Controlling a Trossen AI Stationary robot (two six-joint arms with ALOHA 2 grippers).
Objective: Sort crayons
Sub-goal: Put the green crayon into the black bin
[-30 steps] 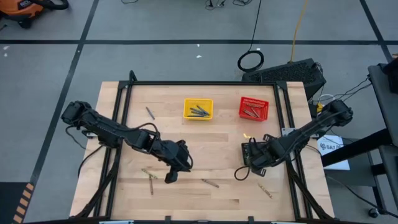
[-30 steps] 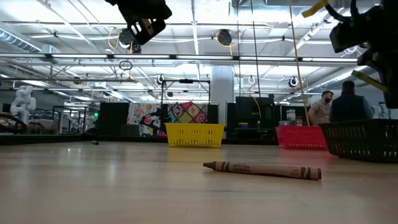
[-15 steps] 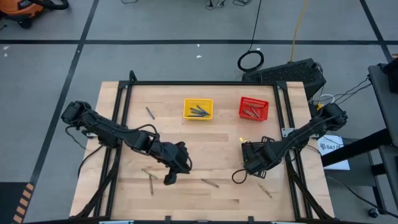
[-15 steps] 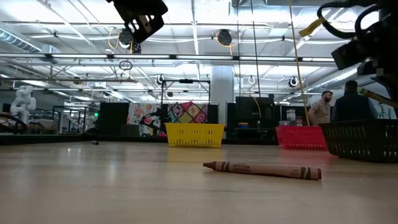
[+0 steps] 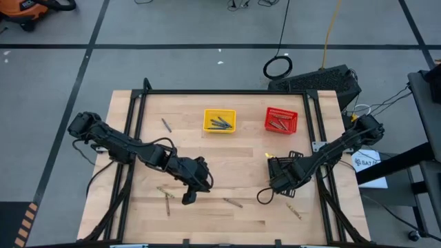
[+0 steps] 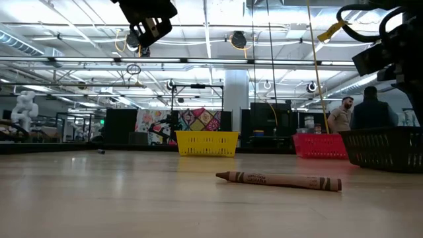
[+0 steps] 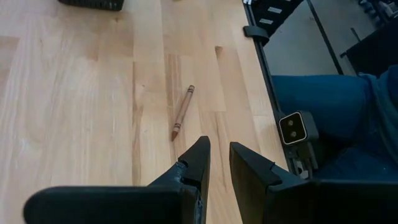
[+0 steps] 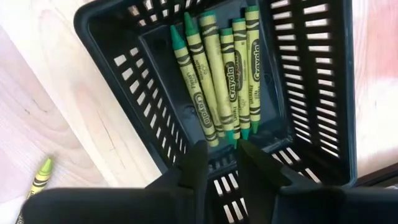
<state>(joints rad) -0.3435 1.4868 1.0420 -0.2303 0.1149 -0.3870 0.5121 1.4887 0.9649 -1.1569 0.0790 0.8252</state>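
Several green crayons point(image 8: 221, 74) lie side by side on the floor of a black mesh basket point(image 8: 311, 93). My right gripper point(image 8: 225, 158) hangs open just above them, pointing down, with nothing between its fingers. In the high view it point(image 5: 282, 178) covers most of that black basket point(image 5: 292, 156). My left gripper point(image 7: 219, 158) is open and empty, raised over the table's near middle point(image 5: 187, 198). A brown crayon point(image 7: 183, 112) lies flat on the wood ahead of it.
A yellow basket point(image 5: 219, 120) and a red basket point(image 5: 280, 120) with crayons stand at the far middle. Loose crayons lie near the front edge point(image 5: 165, 196), point(image 5: 232, 202), point(image 5: 294, 211) and one at the far left point(image 5: 166, 125). A person's leg point(image 7: 323, 99) shows beyond the table edge.
My right gripper has sunk a little toward the black basket and then kept still. My left gripper has not moved.
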